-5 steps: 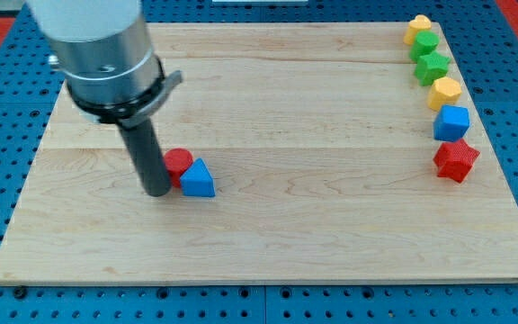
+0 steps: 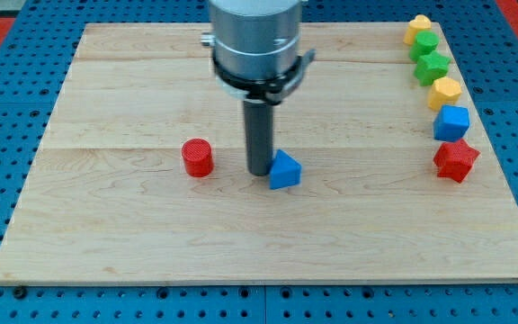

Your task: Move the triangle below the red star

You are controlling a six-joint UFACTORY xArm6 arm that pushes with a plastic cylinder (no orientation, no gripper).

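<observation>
A blue triangle block (image 2: 284,170) lies near the middle of the wooden board (image 2: 151,234). My tip (image 2: 258,171) stands on the board just left of it, touching or nearly touching its left side. The red star block (image 2: 456,160) sits far off at the view's right edge, lowest in a column of blocks. A red cylinder (image 2: 197,157) stands alone to the left of my tip.
Above the red star runs a column along the right edge: a blue cube (image 2: 451,121), a yellow block (image 2: 444,91), a green star-like block (image 2: 433,67), a green block (image 2: 424,44) and a yellow block (image 2: 417,27).
My tip moved right, pushing the blue triangle rightwards away from the red cylinder. The cylinder also shifted slightly right and now stands apart on my tip's left.
</observation>
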